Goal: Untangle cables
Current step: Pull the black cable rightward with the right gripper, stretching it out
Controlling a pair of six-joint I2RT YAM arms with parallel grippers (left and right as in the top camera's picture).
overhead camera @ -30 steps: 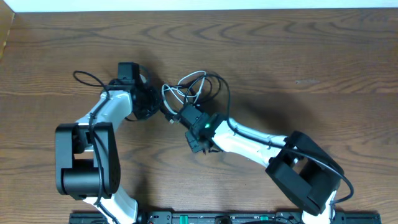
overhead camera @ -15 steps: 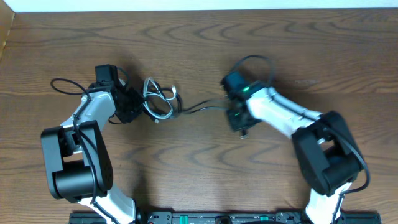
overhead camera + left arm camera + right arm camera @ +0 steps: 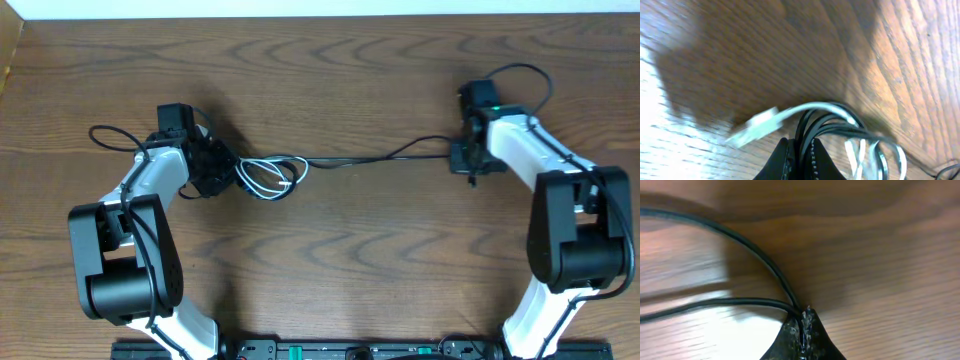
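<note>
A small tangle of cables (image 3: pixel 268 176) lies left of centre: a short white cable (image 3: pixel 262 180) looped with black cable. One black cable (image 3: pixel 370 158) runs out of it in a nearly straight line to the right. My left gripper (image 3: pixel 230 172) is shut on the black strands at the tangle's left side. In the left wrist view they pass between its fingertips (image 3: pixel 801 146), and the white cable's plug (image 3: pixel 752 128) sticks out to the left. My right gripper (image 3: pixel 462 158) is shut on the far end of the stretched black cable (image 3: pixel 760 262), pinched at the tips (image 3: pixel 804 316).
The thicker black arm wires loop out behind each wrist, on the left (image 3: pixel 112 134) and on the right (image 3: pixel 522 72). Both arm bases (image 3: pixel 125 270) (image 3: pixel 575 250) stand near the front edge. The brown wooden table (image 3: pixel 350 260) ends at a white strip along the back.
My right gripper has swept far right and back, drawing one black cable out of the tangle into a long line. The left gripper shifted left with the tangle, which is now smaller.
</note>
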